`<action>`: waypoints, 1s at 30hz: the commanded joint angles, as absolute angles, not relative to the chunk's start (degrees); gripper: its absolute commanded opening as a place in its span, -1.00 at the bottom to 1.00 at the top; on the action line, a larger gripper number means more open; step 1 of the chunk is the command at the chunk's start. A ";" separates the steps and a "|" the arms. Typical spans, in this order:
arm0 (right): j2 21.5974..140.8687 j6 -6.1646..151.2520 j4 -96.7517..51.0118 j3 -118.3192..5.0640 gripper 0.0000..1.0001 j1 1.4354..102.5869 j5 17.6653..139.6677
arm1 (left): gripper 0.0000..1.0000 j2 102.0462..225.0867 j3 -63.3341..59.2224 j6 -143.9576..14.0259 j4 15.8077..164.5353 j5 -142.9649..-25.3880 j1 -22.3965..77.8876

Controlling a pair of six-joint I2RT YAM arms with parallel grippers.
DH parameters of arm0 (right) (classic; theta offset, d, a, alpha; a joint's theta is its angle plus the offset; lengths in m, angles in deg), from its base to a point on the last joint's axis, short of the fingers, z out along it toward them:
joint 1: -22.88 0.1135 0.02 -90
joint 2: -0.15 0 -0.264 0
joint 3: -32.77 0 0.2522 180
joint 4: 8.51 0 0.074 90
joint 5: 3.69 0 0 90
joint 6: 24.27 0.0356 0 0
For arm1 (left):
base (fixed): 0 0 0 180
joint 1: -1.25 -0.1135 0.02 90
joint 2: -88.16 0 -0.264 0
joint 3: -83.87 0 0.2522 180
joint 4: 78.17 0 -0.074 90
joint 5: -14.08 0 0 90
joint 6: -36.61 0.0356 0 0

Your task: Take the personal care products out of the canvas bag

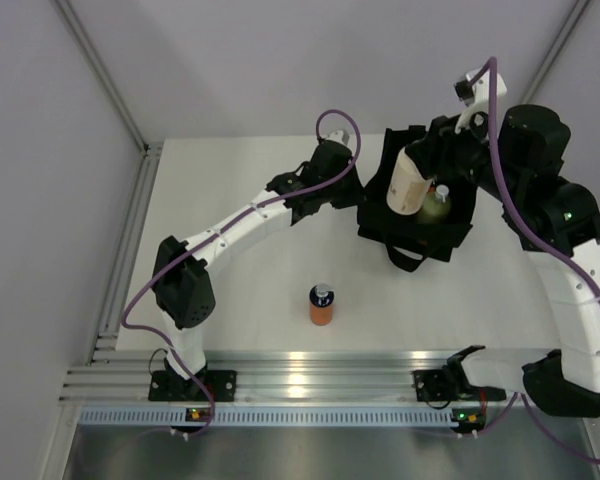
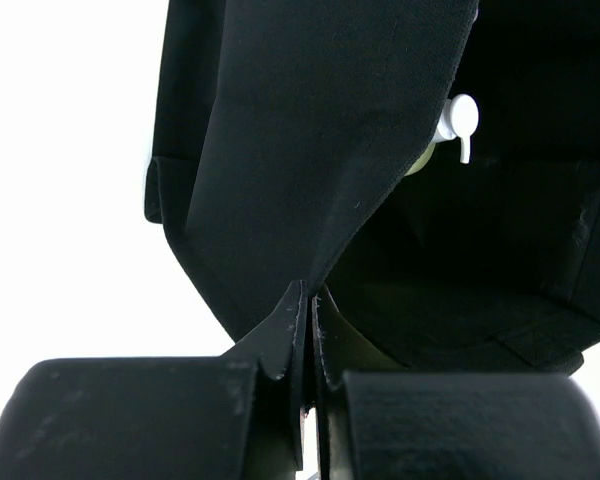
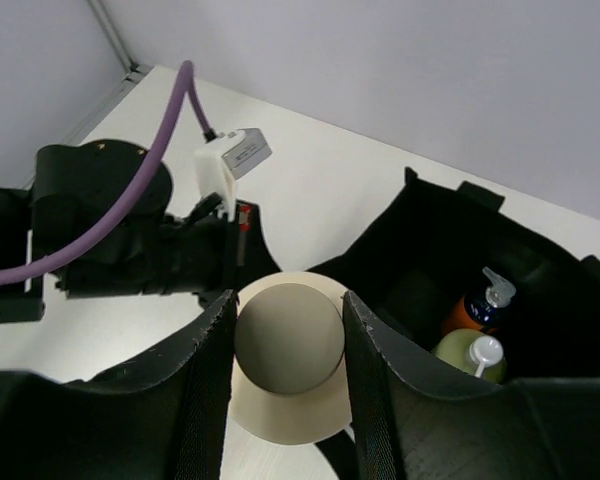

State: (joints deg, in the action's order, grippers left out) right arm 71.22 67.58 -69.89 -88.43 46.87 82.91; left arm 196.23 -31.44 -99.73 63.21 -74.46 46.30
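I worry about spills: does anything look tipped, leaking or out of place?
No spill shows. The beige bottle hangs tilted over the canvas bag, but the right gripper grips it. The orange bottle on the table stands upright.

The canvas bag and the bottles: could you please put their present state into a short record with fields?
left gripper: shut on the canvas bag rim
right gripper: shut on the beige bottle, raised and tilted
inside bag: yellow-green bottle; orange pump bottle
on table: orange capped bottle, upright, nearer the arm bases than the bag
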 commanded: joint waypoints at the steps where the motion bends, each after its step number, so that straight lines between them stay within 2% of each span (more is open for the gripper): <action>1: 66.25 65.82 -63.76 -87.00 -1.00 48.72 78.49 | -1.00 194.07 -32.37 -99.00 62.93 -73.19 46.51; 14: 56.76 64.15 -58.23 -66.44 -1.00 57.33 76.12 | -1.00 194.42 -32.10 -99.26 62.93 -72.84 46.51; 30: 49.63 67.30 -35.99 -33.75 -1.00 65.42 77.34 | -1.00 194.07 -31.93 -99.00 62.93 -72.58 46.51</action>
State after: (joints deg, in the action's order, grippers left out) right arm 52.49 65.08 -52.25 -34.79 63.86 77.88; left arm 196.23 -31.44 -99.76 63.21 -73.52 46.35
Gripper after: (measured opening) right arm 0.414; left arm 0.019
